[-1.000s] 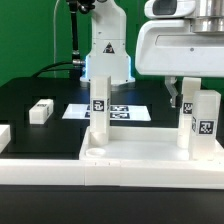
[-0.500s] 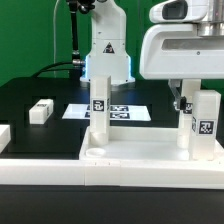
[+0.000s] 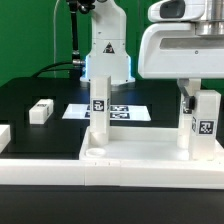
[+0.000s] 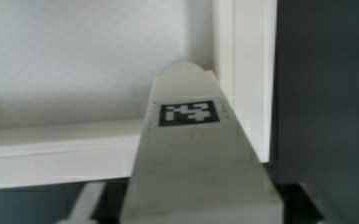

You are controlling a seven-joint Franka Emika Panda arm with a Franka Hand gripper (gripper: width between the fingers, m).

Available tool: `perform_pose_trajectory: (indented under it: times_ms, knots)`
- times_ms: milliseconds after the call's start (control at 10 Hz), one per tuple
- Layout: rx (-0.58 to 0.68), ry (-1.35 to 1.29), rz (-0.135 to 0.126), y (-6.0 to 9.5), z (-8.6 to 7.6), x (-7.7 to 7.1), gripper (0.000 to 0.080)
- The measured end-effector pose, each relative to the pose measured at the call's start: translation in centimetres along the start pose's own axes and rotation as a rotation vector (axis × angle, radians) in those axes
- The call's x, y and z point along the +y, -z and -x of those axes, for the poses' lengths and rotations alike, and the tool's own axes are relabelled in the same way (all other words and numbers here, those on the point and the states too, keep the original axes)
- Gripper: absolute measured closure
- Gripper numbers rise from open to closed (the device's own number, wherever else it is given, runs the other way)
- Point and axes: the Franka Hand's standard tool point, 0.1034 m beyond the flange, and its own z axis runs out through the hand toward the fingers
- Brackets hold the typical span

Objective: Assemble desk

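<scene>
the gripper [image 3: 186,103] pinches a white leg [image 3: 204,120] standing upright on the desk top [image 3: 150,158] at the exterior view's right. a second leg [image 3: 99,104] stands further left. both show black-and-white square tags; no writing is legible.

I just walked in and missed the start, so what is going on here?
A Franka arm is putting a white desk together. The desk top lies at the front with three legs standing upright on it: one leg toward the exterior view's left, and two at the right, one of them under the gripper. A loose leg lies on the black table. The gripper's fingers are around the upright leg under it.
</scene>
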Motion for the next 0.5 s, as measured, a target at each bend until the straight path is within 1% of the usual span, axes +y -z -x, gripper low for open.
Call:
perform_pose_trajectory:
  times_ms: [100, 300, 500]
  knots:
    - [0.0, -0.068, 0.001, 0.0, 0.0, 0.0, 0.0512]
    - [0.003, -0.195, 0.013, -0.1, -0.1, 0.8, 0.0512]
    - [0.013, -0.404, 0.039, 0.0, -0.4, 2.6, 0.0511]
